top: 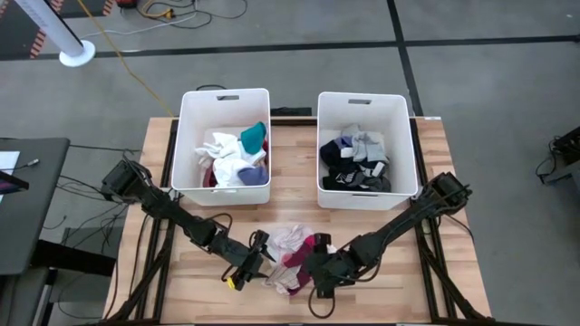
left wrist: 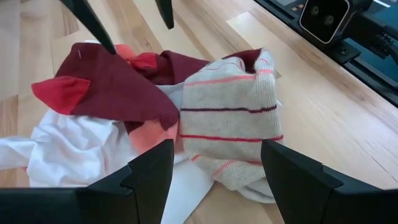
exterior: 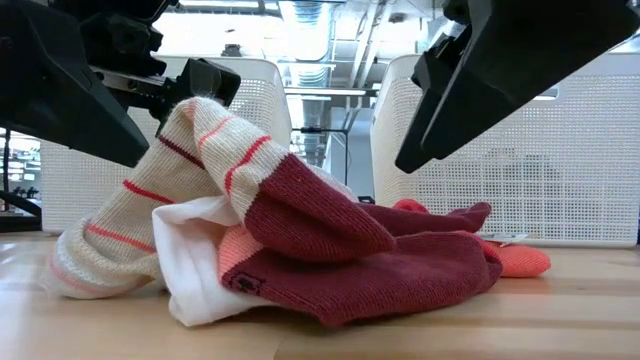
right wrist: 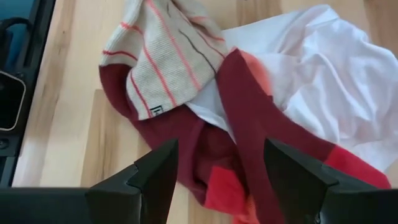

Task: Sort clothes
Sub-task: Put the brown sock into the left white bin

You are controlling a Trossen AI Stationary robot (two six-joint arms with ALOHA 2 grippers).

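tangled pile of clothes (top: 290,258) on the wood table (top: 453,272), in front of the left bin (top: 224,145) and just right of it; striped cream sock (left wrist: 233,124) draped over maroon sock (left wrist: 118,93) and white garment (left wrist: 62,149), so likely to drag two or three up together if pinched at the overlap. left gripper (top: 246,265) at the pile's left edge, right gripper (top: 317,272) at its right edge, both low, part open, holding nothing.

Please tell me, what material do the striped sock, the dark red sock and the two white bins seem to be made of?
Striped sock: knitted yarn, matte; ribbed rows show. Dark red sock: also knit, slightly fuzzy; the fibre cannot be told. White bins: probably hard plastic, smooth, with walls pierced by fine holes in the low view.
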